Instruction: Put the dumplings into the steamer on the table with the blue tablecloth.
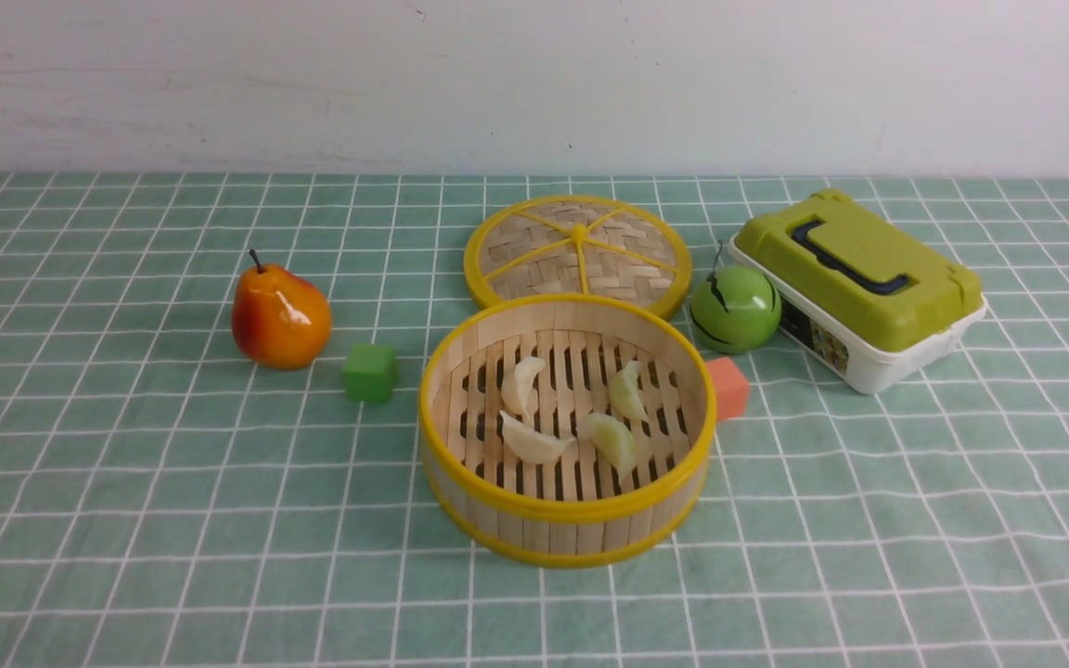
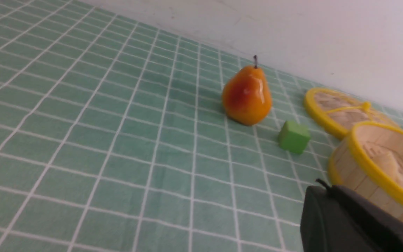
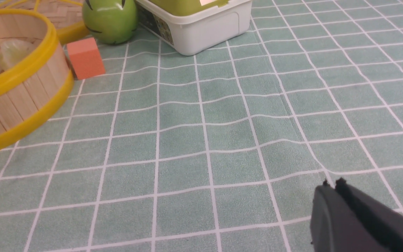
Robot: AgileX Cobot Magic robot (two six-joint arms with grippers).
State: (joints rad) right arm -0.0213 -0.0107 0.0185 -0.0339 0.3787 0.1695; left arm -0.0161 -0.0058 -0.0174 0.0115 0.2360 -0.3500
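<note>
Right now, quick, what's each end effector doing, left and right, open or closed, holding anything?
Left end effector: closed, holding nothing.
Right end effector: closed, holding nothing.

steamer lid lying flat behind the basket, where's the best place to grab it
Probably the steamer lid's yellow rim on its far-left arc, pincer coming from above with one finger outside the edge. It lies flat, so only the rim and small centre knob offer purchase; the steamer and green apple crowd the near and right sides.

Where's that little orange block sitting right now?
In the front view the orange block sits on the tablecloth at the steamer's right rim, touching or nearly so, just in front of the green apple.
</note>
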